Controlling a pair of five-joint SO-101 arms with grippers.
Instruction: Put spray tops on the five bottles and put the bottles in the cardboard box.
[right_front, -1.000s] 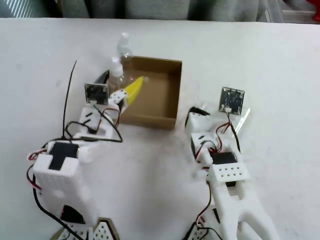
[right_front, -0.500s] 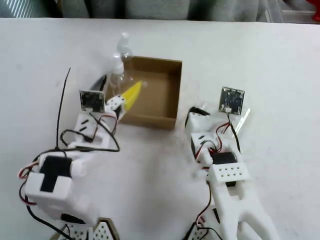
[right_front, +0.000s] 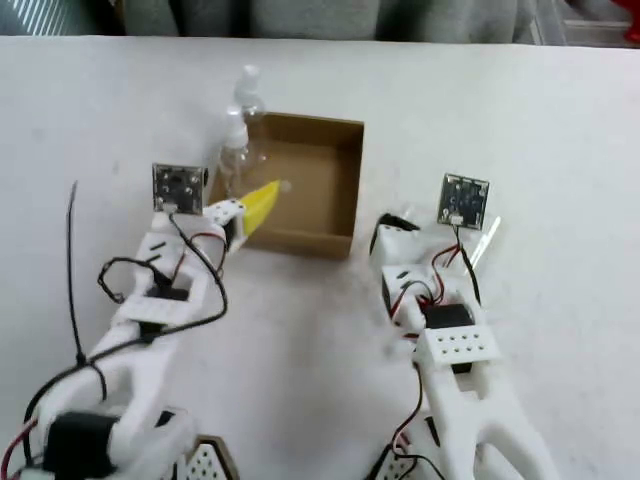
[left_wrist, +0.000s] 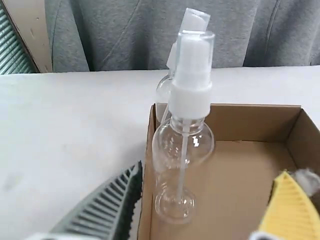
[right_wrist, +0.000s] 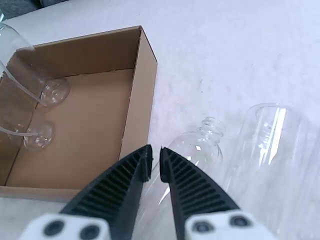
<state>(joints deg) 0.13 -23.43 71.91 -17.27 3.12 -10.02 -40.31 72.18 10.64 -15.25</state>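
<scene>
Drawn back from the cardboard box (right_front: 352, 180), the left hand (left_wrist: 211, 172) now gapes wide in front of a capped bottle (left_wrist: 182, 145) standing in the box's corner, with a second capped bottle (left_wrist: 167, 90) just behind it. The right hand (right_wrist: 155, 152) is pinched nearly closed and empty, near an uncapped bottle (right_wrist: 200, 147) that lies on the tabletop (right_wrist: 225, 50) beside the box wall.

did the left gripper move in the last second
Yes. In the high view the left gripper has drawn back from over the cardboard box toward its near-left corner, nearer the arm's own base.
</scene>
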